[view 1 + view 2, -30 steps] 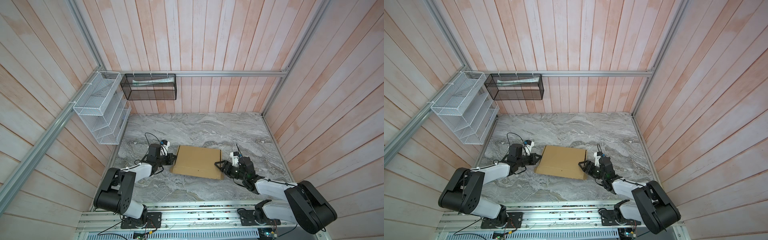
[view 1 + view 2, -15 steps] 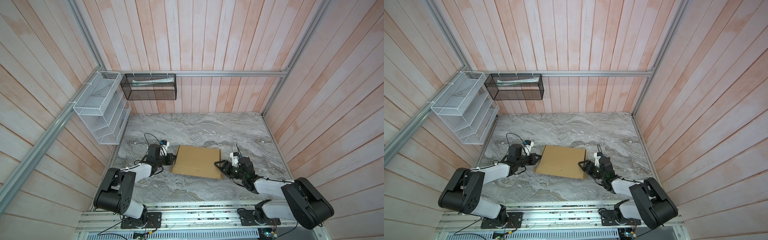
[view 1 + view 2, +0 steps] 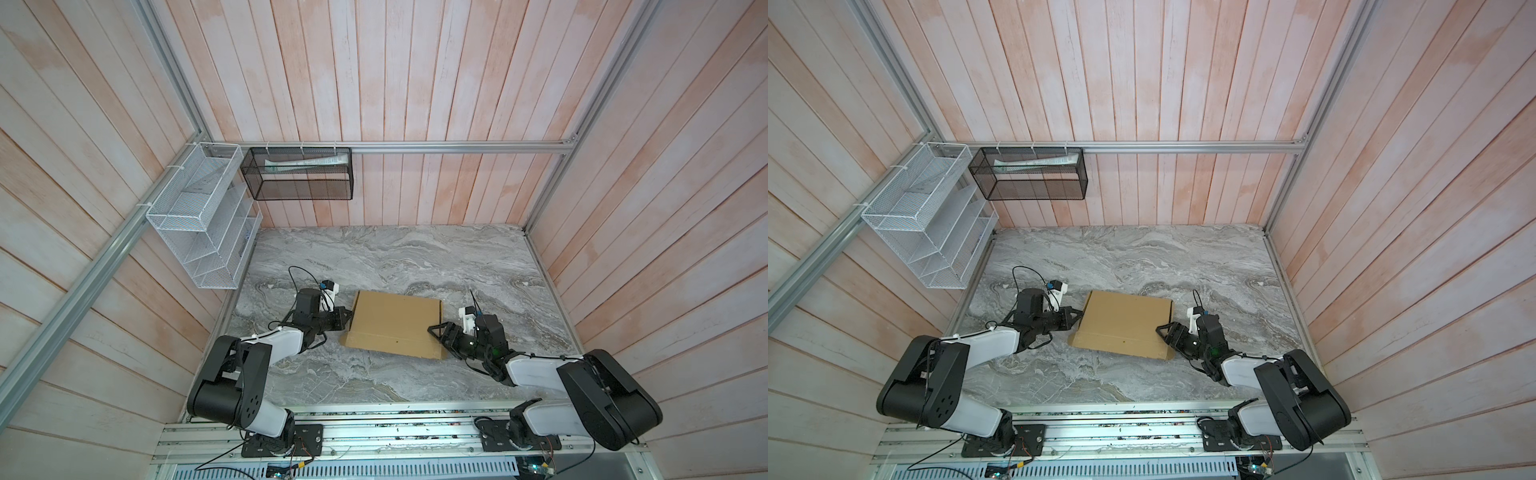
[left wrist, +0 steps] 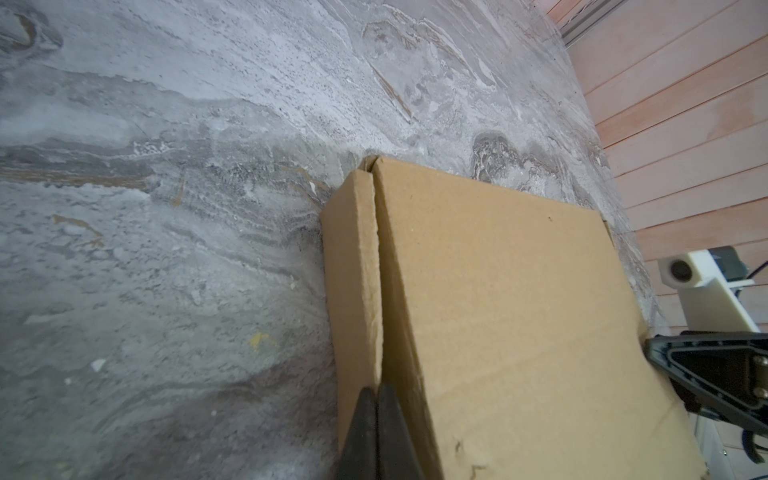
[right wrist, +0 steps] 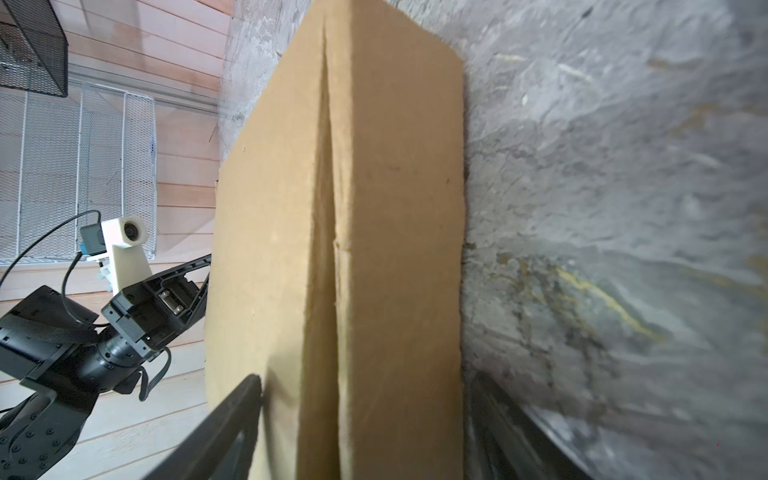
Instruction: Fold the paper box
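The paper box is a shallow tan cardboard box lying closed on the marble table. My left gripper is shut, and in the left wrist view its tips sit at the seam between the box's side wall and lid. My right gripper is open at the box's right end. In the right wrist view it straddles that end wall, one finger over the lid, the other against the table.
A white wire rack and a black mesh basket hang on the walls at the back left. Wooden walls close in the table on three sides. A metal rail with both arm bases runs along the front edge.
The right arm's elbow has shifted slightly left and its jaws stand a little wider. The box and the left arm have not moved.
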Tool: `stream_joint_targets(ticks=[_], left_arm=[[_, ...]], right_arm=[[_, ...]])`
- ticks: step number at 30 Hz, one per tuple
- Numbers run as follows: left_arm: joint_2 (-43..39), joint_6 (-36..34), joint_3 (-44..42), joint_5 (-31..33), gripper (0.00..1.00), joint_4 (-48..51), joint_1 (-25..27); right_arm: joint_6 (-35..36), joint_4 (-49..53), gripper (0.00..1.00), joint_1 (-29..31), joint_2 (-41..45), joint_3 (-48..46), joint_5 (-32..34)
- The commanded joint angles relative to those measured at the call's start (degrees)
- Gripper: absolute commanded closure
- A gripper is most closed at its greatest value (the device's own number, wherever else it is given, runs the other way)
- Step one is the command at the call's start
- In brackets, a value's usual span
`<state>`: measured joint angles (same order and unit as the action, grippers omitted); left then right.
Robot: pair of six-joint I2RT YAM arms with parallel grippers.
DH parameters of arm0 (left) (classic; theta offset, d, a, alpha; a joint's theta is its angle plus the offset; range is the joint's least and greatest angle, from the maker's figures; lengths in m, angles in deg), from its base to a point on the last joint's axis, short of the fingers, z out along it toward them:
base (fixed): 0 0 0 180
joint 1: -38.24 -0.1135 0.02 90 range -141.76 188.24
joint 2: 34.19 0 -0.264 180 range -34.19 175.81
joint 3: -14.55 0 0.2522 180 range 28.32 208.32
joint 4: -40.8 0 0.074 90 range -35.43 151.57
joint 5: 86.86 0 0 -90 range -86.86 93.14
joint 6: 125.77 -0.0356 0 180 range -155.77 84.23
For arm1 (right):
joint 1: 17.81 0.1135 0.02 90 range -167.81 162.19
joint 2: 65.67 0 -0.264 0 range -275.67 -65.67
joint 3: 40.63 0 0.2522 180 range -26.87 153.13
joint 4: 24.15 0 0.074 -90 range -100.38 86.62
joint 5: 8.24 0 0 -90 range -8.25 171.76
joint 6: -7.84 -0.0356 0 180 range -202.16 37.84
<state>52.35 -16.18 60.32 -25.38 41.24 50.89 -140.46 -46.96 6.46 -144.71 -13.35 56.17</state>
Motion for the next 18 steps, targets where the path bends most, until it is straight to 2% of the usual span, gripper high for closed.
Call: stream_joint_targets(ticks=[1,10,18], left_arm=[[0.02,-0.04,-1.34,-0.40,1.00,0.94,-0.40],[0.47,-0.04,-1.08,-0.49,1.00,0.91,-0.38],[1.56,-0.32,-0.19,-0.76,1.00,0.62,-0.41]], right_arm=[[0.12,-2.12,0.20,-0.19,-1.83,1.07,-1.24],[0.33,-6.44,0.20,-0.19,-3.47,1.46,-4.18],[2.49,-3.95,0.21,-0.19,0.11,3.08,-6.06]])
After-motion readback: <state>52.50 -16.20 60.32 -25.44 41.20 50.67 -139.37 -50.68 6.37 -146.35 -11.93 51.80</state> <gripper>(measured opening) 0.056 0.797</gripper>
